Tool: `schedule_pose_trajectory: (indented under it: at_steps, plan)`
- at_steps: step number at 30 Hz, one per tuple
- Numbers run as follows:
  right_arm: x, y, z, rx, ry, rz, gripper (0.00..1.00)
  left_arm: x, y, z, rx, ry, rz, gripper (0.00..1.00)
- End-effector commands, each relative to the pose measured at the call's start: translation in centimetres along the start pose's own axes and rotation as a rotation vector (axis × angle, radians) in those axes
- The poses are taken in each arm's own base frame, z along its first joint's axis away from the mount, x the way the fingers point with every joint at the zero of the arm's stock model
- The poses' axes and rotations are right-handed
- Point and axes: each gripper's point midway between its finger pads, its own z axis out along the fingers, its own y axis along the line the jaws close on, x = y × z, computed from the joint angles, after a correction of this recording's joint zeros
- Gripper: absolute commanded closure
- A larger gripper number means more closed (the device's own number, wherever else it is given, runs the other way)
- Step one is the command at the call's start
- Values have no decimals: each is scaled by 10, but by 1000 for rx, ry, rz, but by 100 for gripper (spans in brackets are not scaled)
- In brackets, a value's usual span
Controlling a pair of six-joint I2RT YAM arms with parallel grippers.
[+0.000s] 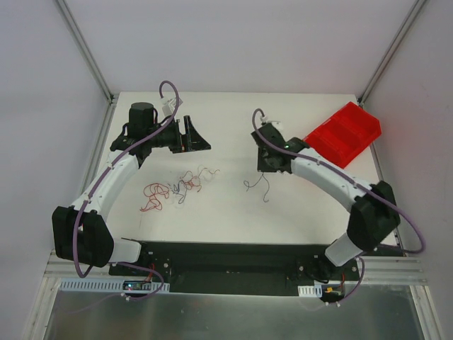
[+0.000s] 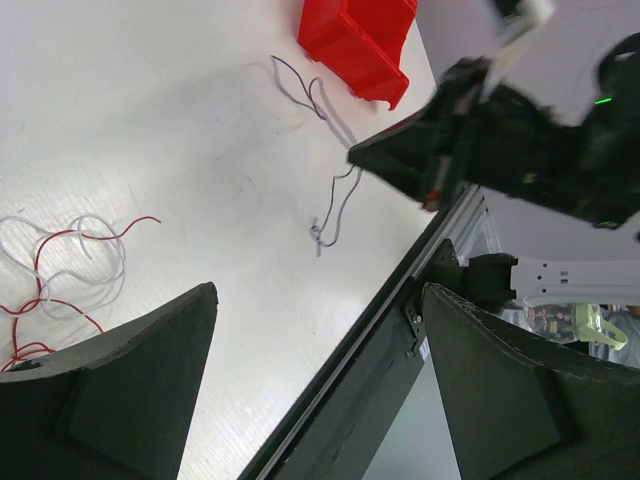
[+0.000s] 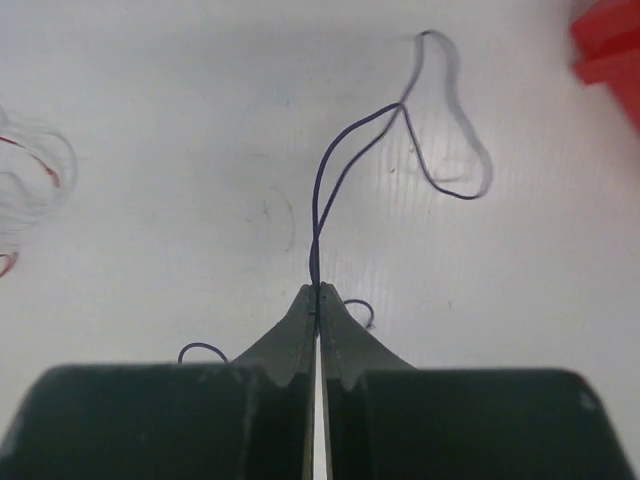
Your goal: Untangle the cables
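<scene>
Right tool (image 1: pixel 265 168) first, from the top view: it sits right of centre, pinched on a purple cable (image 1: pixel 256 186) whose ends trail toward me onto the bench (image 1: pixel 233 113). That cable lies well apart from the tangle (image 1: pixel 185 183) at mid-bench, with loose red cables (image 1: pixel 156 197) just left of it. Left tool (image 1: pixel 201 137) hovers beyond the tangle with its fingers spread, holding nothing. A red bin (image 1: pixel 343 133) rests at the far right.

On the left wrist view I look between the spread fingers across the bench. The purple cable hangs from the right tool's tip and curls down to the surface, with a further loop running off toward the bin. Red and whitish strands sit at the left edge, none of them between the fingers.

On the right wrist view the fingers are closed tight with the purple strand running out from their very tips. It rises, splits into a loop and casts a soft shadow, so I judge part of it is off the bench. I cannot tell how much wire is inside the grip.

My worry is that hold. With so thin a wire caught only at the tips, a quick swing could let it slip free. If I let go too near the tangle, it could curl back into the others. Letting the free loop drag near the bin could also snag it on the edge.
</scene>
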Motion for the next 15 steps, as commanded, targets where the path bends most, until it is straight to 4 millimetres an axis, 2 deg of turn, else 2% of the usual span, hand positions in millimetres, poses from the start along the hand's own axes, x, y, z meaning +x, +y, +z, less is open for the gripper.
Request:
schedule_pose_trajectory:
  at_steps: [1,6,10,15]
  plan:
    - [-57,-13,-61,-152,-192,-86,100,-4,-12,-5,34,-23,38,18]
    - [-81,-37,-97,-270,-216,23,100,-4,-11,-5,36,-19,36,18]
    - [-80,-44,-116,-438,-114,135,100,-4,-10,-4,34,-17,30,18]
    - [-77,-79,-123,-396,-87,188,100,-3,-9,-3,36,-13,26,18]
